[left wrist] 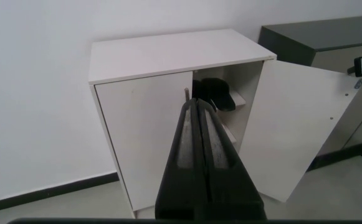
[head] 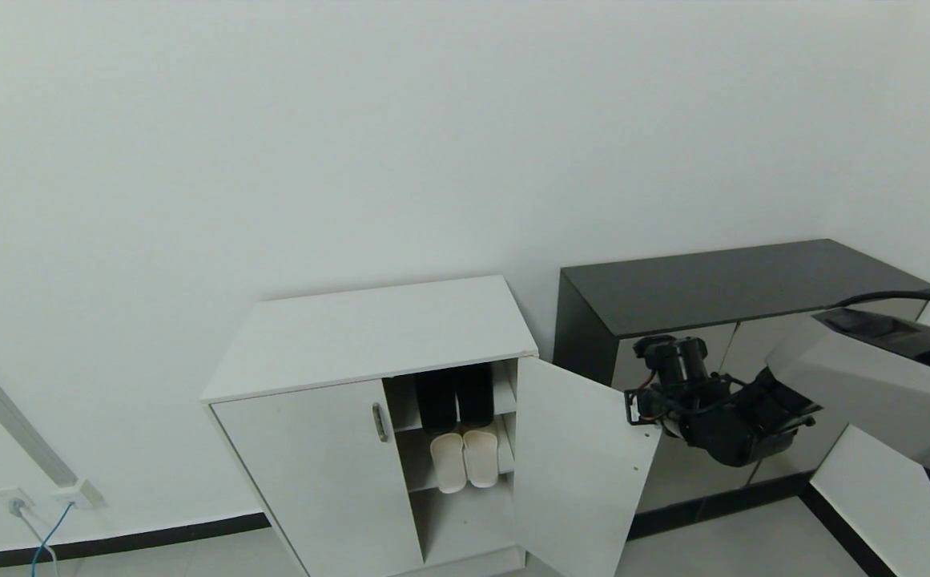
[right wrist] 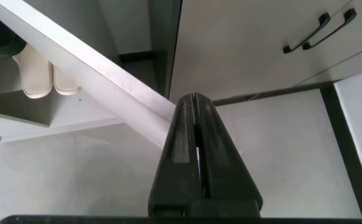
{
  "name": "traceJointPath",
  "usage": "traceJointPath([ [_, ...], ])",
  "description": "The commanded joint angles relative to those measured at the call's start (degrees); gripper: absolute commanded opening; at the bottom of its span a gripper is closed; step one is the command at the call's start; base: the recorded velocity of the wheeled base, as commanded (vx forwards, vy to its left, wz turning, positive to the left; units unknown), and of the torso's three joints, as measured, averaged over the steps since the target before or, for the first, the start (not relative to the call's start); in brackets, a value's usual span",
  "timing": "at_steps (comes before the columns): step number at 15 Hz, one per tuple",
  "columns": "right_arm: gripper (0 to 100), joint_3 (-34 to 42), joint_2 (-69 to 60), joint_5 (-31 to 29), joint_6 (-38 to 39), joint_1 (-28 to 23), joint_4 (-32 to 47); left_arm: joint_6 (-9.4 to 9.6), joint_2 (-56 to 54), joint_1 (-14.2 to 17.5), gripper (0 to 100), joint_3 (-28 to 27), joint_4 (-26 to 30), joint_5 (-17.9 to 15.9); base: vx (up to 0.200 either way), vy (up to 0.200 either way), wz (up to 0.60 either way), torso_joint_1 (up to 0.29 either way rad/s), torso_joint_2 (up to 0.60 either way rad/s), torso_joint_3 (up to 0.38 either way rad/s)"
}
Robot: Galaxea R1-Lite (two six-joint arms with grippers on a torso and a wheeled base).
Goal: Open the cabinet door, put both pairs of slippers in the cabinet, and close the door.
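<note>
- Two pairs of slippers sit inside the white cabinet (head: pixel 368 332): the black slippers (head: pixel 456 398) on the upper shelf, and the white slippers (head: pixel 465 459) on the shelf just below, at its front edge.
- One cabinet door, the right door (head: pixel 577 473), stands swung wide open. The left door (head: pixel 320 473) is closed, and its metal handle (head: pixel 380 422) is at the inner edge.
- We see the right gripper (head: pixel 639 407) at the upper outer corner of the open door, but we cannot tell whether it touches the panel.
- From the right wrist, its fingers (right wrist: pixel 184 134) are pressed together, with only a thin slit between them, and they hold nothing.
- We see the left gripper (left wrist: pixel 196 102) well apart from the cabinet, in front of the closed door. Its fingers (left wrist: pixel 184 143) are together and empty.
- Beside the cabinet, on its right, stands a black sideboard (head: pixel 721 284) against the wall.
- A wall socket (head: pixel 16 501) with a blue cable is low on the wall, to the left.
</note>
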Motion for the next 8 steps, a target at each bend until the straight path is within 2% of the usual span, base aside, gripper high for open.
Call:
traceJointPath([
  [1,0,0.33,-0.14,0.01,-0.03,0.43,0.08,0.02,0.07,0.02,0,-0.04,0.0,0.01,0.0,0.0,0.0,0.0,0.0,0.0],
  [4,0,1.91,-1.28,0.01,0.06,2.45,-0.01,0.02,0.07,0.02,0,-0.04,0.0,0.01,0.0,0.0,0.0,0.0,0.0,0.0],
  [8,0,6.13,-4.53,-0.07,0.23,7.73,-0.01,0.02,0.07,0.02,0,0.05,0.0,0.01,0.0,0.0,0.0,0.0,0.0,0.0],
])
